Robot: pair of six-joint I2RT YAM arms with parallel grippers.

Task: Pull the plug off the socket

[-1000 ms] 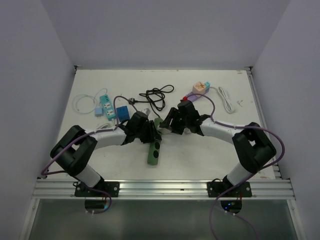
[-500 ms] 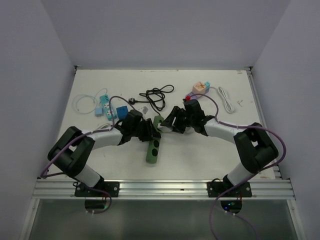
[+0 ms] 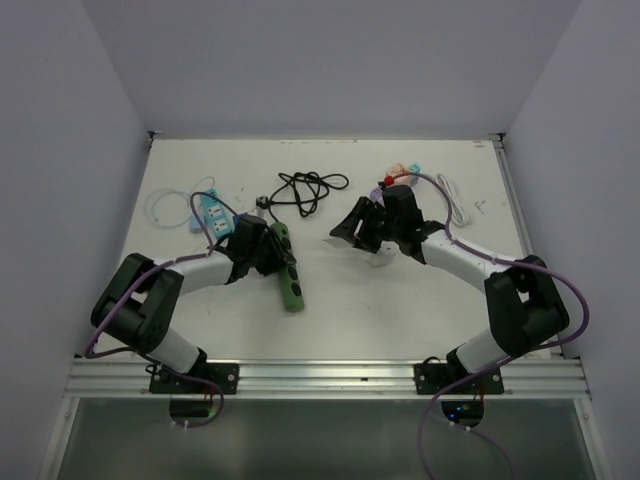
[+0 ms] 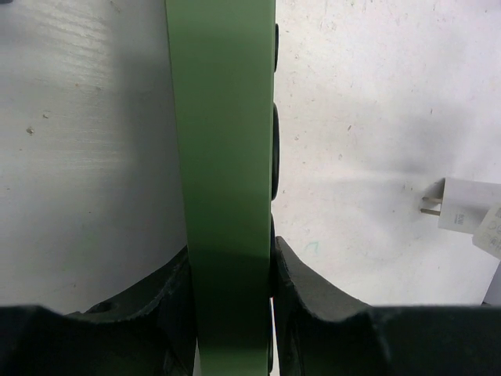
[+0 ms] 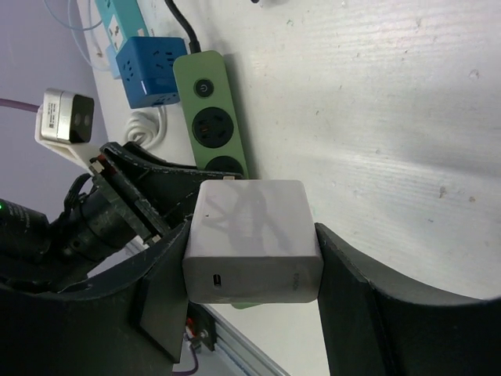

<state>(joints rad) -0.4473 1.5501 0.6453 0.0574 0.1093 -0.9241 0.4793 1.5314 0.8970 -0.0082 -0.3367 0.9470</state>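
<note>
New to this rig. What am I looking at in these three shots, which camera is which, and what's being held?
Two robot arms are bolted at the near edge of a white table. The wide picture comes from a fixed camera above and behind them. The two close-ups come from a camera on each arm's wrist.

The left claw is shut on a green power strip. The right claw grips a white charger plug, which is out of the strip and apart from it. The left wrist view shows the bare prongs of another white plug, lying on the table.

Also on the table are a black cable, a teal power strip, a blue cube socket and a white cable.
</note>
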